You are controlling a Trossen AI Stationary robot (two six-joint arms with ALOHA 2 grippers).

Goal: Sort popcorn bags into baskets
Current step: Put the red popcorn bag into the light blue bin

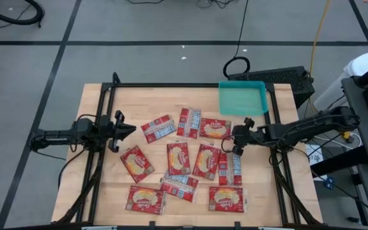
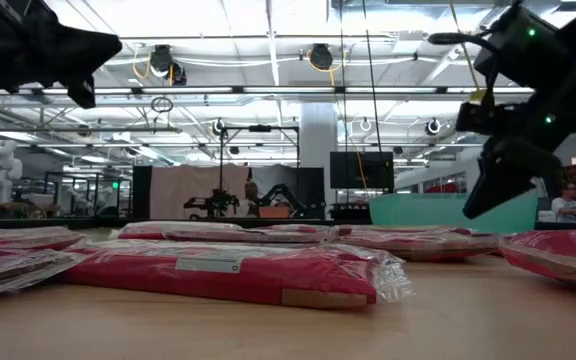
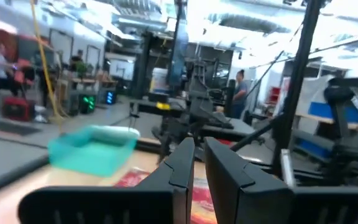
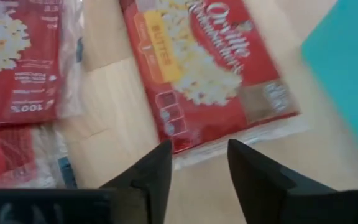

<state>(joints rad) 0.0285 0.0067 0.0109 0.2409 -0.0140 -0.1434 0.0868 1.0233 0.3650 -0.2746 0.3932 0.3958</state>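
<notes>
From above, the popcorn bags (image 1: 186, 158) lie scattered mid-table and the teal basket (image 1: 242, 98) sits empty at the far edge. Right gripper (image 1: 238, 141) hovers by the nearest bag (image 4: 204, 65), fingers parted, holding nothing. Left gripper (image 3: 195, 163) waits nearly closed, empty. The bags look light, floppy and slick, so I'd pinch a sealed edge.

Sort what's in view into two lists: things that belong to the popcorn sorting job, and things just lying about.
Job:
- popcorn bags
- teal basket, empty
- right claw, open above a bag
- left claw, waiting at the table's left side

Lying about:
- black cable loop on the floor
- yellow cable
</notes>
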